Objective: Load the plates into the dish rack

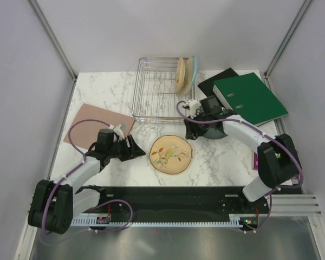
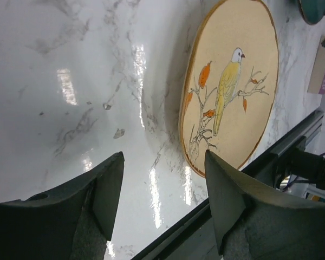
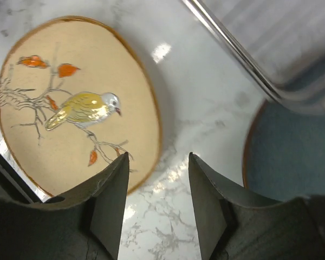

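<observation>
The dish rack [image 1: 154, 92] stands at the back centre. Two plates stand on edge at its right side, a cream-yellow one [image 1: 180, 75] and a cream one with light blue [image 1: 192, 72]. A bird plate [image 1: 171, 154] [image 2: 230, 86] [image 3: 76, 108] lies flat on the marble, mid-front. The dark slate-blue plate [image 1: 212, 133] [image 3: 292, 154] lies flat to its right, partly under the right arm. My left gripper [image 1: 135, 149] [image 2: 163, 157] is open just left of the bird plate, holding nothing. My right gripper [image 1: 191, 129] [image 3: 158, 157] is open over bare marble between the two flat plates.
A green ring binder [image 1: 251, 97] and a black folder [image 1: 219, 80] lie at the back right. A brown board [image 1: 100, 122] lies at the left. A black rail [image 1: 173, 196] runs along the near edge. The rack's wire rim [image 3: 233, 49] is close above the right gripper.
</observation>
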You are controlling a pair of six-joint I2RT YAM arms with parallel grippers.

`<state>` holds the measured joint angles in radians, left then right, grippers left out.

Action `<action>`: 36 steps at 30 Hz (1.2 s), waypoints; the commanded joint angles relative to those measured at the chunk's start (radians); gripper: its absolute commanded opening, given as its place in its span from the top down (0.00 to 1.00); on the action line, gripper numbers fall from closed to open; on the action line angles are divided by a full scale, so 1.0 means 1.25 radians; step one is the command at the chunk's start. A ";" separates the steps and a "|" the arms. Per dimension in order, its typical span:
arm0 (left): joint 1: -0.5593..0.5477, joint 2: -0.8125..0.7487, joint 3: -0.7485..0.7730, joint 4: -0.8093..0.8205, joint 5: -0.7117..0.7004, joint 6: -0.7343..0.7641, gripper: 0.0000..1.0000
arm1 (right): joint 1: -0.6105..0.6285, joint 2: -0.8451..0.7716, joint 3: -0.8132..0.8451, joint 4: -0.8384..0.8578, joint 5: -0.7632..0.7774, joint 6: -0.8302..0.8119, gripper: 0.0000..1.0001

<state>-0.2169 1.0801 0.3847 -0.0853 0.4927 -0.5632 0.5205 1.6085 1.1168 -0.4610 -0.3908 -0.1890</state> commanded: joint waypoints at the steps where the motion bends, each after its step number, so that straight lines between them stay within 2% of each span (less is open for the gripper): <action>1: -0.036 0.049 -0.008 0.164 0.078 0.033 0.32 | -0.113 -0.037 -0.148 0.072 -0.167 0.245 0.44; 5: -0.058 0.119 0.010 0.219 0.087 0.028 0.32 | -0.217 -0.044 -0.249 0.161 -0.239 0.369 0.44; 10: -0.082 0.250 0.049 0.263 0.070 0.043 0.31 | -0.257 -0.042 -0.319 0.230 -0.276 0.416 0.43; 12: -0.083 0.278 0.055 0.286 0.078 0.051 0.34 | -0.264 -0.040 -0.345 0.281 -0.298 0.443 0.42; 16: -0.083 0.315 0.054 0.323 0.100 0.031 0.47 | -0.268 -0.030 -0.396 0.395 -0.343 0.527 0.39; 19: -0.085 0.330 0.054 0.338 0.127 0.032 0.62 | -0.269 -0.008 -0.426 0.463 -0.374 0.577 0.37; 21: -0.084 0.336 0.048 0.343 0.158 0.033 0.65 | -0.268 0.022 -0.433 0.493 -0.389 0.593 0.37; 24: -0.085 0.337 0.031 0.357 0.170 0.025 0.68 | -0.268 0.080 -0.422 0.507 -0.409 0.593 0.37; 25: -0.085 0.339 0.028 0.364 0.174 0.024 0.74 | -0.267 0.094 -0.416 0.509 -0.414 0.591 0.37; 30: -0.085 0.354 0.035 0.377 0.207 0.020 0.89 | -0.247 0.156 -0.387 0.516 -0.422 0.572 0.38; 31: -0.087 0.361 0.037 0.380 0.214 0.019 0.96 | -0.236 0.161 -0.384 0.516 -0.420 0.571 0.38; 36: -0.087 0.380 0.054 0.386 0.231 0.016 0.98 | -0.208 0.164 -0.379 0.512 -0.410 0.567 0.39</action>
<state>-0.3164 1.5333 0.4274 0.3580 0.7189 -0.5529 0.2310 1.7782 0.6479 0.1986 -0.9825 0.5495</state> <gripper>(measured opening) 0.039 0.613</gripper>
